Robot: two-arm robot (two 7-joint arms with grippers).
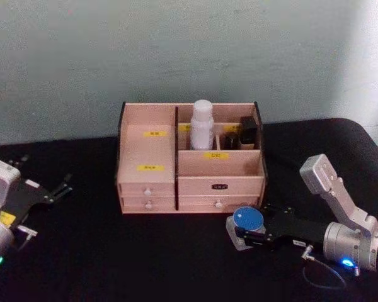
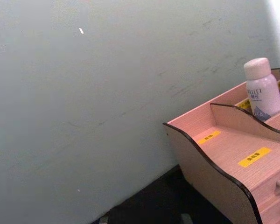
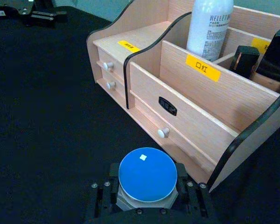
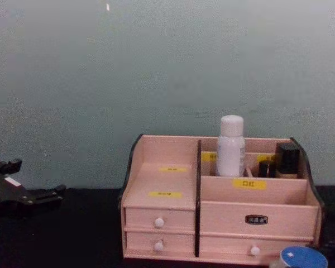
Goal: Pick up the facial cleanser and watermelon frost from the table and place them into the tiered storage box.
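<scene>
**Right pincer has the pot, box wall right ahead**

Risk: the watermelon frost [image 3: 147,173], a round blue-lidded pot, sits low just off the front right corner of the tiered storage box [image 1: 145,151], which stands mid-table [image 1: 113,258] toward the back edge. Moved forward without enough lift, it would likely clip the front wall or a drawer knob. A round pot between flat fingers could also twist or slip. The back right-hand compartments are crowded: the facial cleanser [image 1: 201,126] stands upright in one beside dark items.

The right gripper [image 3: 147,189] is pinching the pot by its sides, widely spread. Lifted or resting: cannot tell. The left gripper [image 1: 58,186] is parked at the left edge.
</scene>
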